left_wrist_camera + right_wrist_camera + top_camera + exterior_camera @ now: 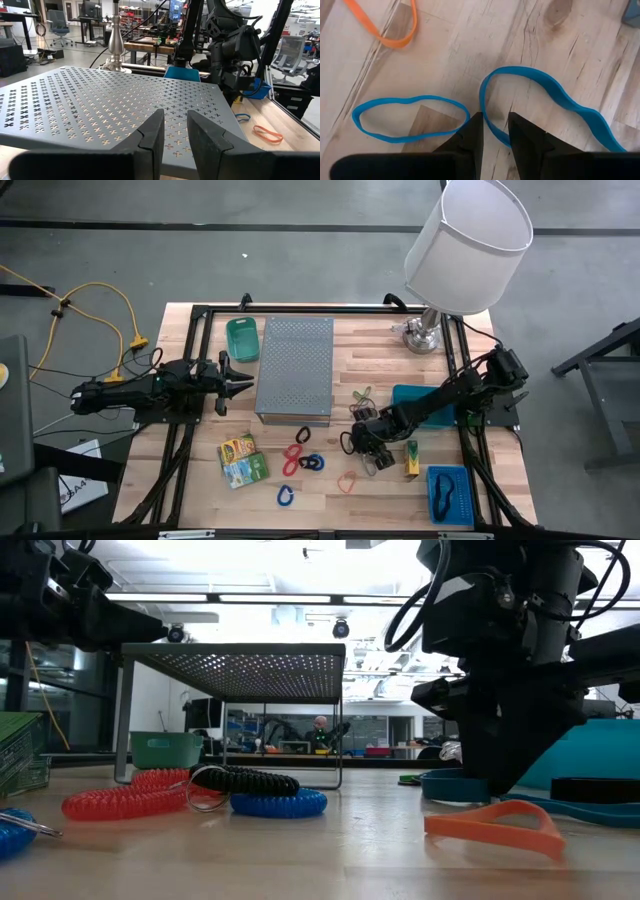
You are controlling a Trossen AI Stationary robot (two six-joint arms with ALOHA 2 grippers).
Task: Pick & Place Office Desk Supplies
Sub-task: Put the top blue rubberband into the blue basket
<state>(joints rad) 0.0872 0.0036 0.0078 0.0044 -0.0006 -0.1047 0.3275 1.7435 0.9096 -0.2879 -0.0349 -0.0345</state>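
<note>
We see the right tool (495, 131) over a blue band (540, 102), fingers narrowly parted astride its edge, gripping nothing; the band's long axis runs diagonally across the table (470, 40).

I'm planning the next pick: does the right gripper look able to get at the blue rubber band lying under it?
Probably yes. The right gripper hangs directly over the blue rubber band, fingertips straddling its strip, and the band lies flat on bare table. A second blue band lies close beside it, apart.
</note>
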